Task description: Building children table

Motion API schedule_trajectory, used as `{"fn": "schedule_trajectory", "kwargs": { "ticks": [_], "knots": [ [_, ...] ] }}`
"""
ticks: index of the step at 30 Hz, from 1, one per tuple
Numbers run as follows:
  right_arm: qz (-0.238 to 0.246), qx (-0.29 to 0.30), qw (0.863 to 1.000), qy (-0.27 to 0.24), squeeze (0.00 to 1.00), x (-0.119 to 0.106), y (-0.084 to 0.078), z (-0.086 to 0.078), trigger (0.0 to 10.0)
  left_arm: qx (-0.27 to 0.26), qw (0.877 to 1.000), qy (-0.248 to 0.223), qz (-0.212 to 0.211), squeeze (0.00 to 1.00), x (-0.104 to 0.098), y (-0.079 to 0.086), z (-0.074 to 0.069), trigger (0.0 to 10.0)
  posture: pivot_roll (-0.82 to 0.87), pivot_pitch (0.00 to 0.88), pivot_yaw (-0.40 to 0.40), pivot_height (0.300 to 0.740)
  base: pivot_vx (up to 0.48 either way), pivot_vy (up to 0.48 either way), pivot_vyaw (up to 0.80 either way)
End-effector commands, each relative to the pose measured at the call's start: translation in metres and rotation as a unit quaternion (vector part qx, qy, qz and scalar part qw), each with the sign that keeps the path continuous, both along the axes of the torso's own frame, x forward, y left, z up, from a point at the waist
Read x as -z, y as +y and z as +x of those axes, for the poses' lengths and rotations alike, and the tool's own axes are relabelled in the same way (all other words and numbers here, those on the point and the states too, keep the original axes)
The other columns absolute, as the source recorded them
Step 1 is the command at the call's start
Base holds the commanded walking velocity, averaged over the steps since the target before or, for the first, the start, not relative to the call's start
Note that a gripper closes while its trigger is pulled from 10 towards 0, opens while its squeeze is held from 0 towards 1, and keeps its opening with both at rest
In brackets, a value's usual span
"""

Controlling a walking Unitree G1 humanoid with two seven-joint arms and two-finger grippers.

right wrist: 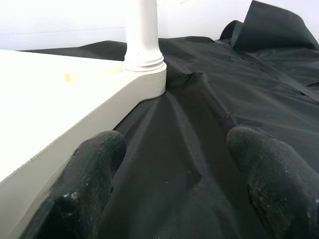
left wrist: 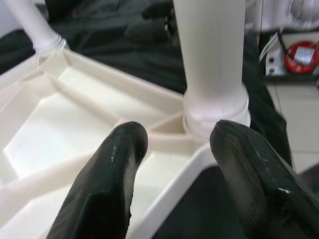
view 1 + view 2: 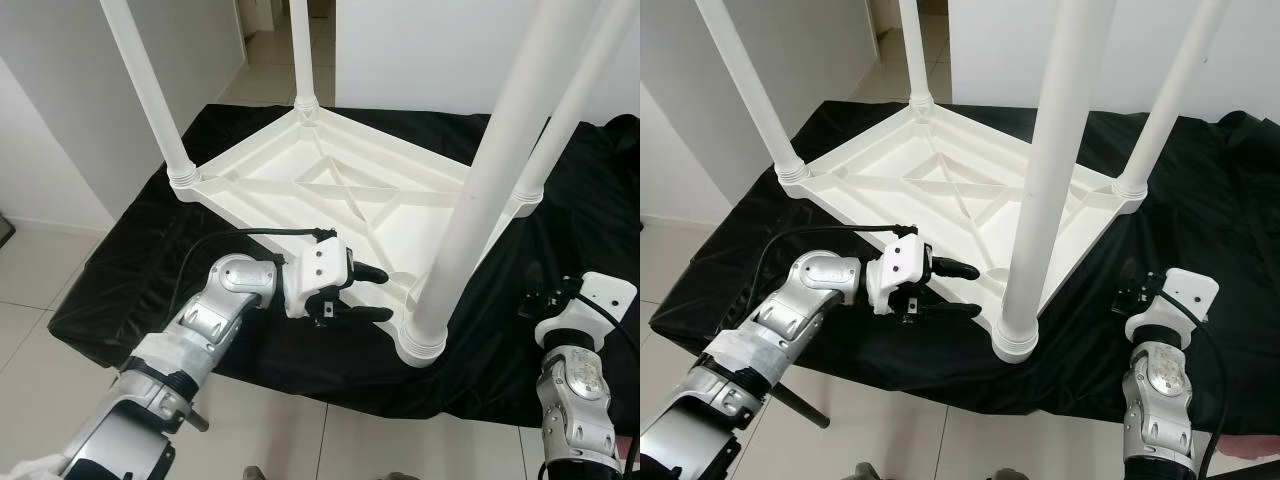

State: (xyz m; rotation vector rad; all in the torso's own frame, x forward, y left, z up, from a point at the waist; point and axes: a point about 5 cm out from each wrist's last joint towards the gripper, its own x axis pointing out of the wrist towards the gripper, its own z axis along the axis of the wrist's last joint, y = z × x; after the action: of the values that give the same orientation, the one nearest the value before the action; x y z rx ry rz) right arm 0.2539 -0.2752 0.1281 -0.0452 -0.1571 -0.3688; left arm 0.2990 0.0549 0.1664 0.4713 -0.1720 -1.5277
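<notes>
left gripper (image 3: 372, 293) — jaws parted, empty, straddling the table top's (image 3: 300, 160) near rim | near leg (image 3: 470, 205) upright, just right — nearer this arm | right gripper (image 3: 535, 300) open, empty, beside the right edge

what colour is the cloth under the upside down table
Black, a plain sheet spread beneath the white table; it shows best in the left eye view.

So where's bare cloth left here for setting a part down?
Bare black cloth lies right of the upturned table, ahead of the open right gripper, and along the left edge. Crowded: the near rim, where the open left gripper straddles it beside the nearest leg.
</notes>
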Motion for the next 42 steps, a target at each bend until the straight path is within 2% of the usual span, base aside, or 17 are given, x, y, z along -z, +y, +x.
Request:
{"fn": "schedule_trajectory", "kwargs": {
  "ticks": [1,7,14,23,25,32,36,38,39,41,42],
  "knots": [
    [0.005,-0.024,1.0,0.0,0.0,0.001,0.009,0.002,10.0,0.044,0.997,-0.011,0.061,0.0,0.011,0.002,0.001,10.0,-0.13,0.0,0.069,0.74,0.0,0.0,0.0],
    [0.007,-0.028,1.0,-0.002,0.0,-0.001,0.012,0.005,10.0,0.033,0.996,-0.012,0.083,0.0,0.019,-0.001,0.007,10.0,-0.13,0.0,0.066,0.74,0.0,0.0,0.0],
    [0.006,-0.032,0.999,-0.01,0.0,-0.006,0.015,0.011,10.0,-0.013,0.993,0.004,0.119,0.0,0.034,-0.01,0.024,10.0,-0.14,0.0,0.068,0.74,0.0,0.0,0.0],
    [0.009,-0.029,0.999,-0.012,0.0,-0.005,0.015,0.009,10.0,-0.042,0.991,0.007,0.125,0.0,0.034,-0.014,0.033,10.0,-0.15,0.006,0.079,0.74,0.0,0.0,0.0],
    [0.01,-0.026,1.0,-0.013,0.0,-0.005,0.016,0.007,10.0,-0.059,0.991,0.009,0.119,0.0,0.03,-0.015,0.04,10.0,-0.16,0.017,0.095,0.74,0.0,0.0,0.0],
    [0.012,-0.022,1.0,-0.014,0.0,-0.005,0.016,0.005,10.0,-0.065,0.99,0.004,0.127,0.0,0.03,-0.016,0.043,10.0,-0.16,0.025,0.103,0.74,0.0,0.0,0.0],
    [0.014,-0.024,1.0,-0.012,0.0,-0.003,0.021,0.003,10.0,-0.084,0.983,0.016,0.161,0.0,0.039,-0.018,0.045,10.0,-0.16,0.038,0.11,0.74,0.0,0.0,0.0],
    [0.014,-0.024,1.0,-0.012,0.0,-0.003,0.021,0.003,10.0,-0.084,0.983,0.016,0.161,0.0,0.039,-0.018,0.045,10.0,-0.16,0.038,0.11,0.74,0.0,0.0,0.0],
    [0.015,-0.025,1.0,-0.011,0.0,-0.002,0.022,0.002,10.0,-0.094,0.979,0.015,0.182,0.0,0.044,-0.018,0.046,10.0,-0.16,0.041,0.111,0.74,0.0,0.0,0.0],
    [0.015,-0.025,1.0,-0.011,0.0,-0.002,0.022,0.002,10.0,-0.094,0.979,0.015,0.182,0.0,0.044,-0.018,0.046,10.0,-0.16,0.041,0.111,0.74,0.0,0.0,0.0],
    [0.016,-0.026,1.0,-0.009,0.0,-0.001,0.023,0.001,10.0,-0.114,0.97,0.013,0.216,0.0,0.051,-0.015,0.048,10.0,-0.16,0.045,0.11,0.74,0.0,0.0,0.0]
  ]
}}
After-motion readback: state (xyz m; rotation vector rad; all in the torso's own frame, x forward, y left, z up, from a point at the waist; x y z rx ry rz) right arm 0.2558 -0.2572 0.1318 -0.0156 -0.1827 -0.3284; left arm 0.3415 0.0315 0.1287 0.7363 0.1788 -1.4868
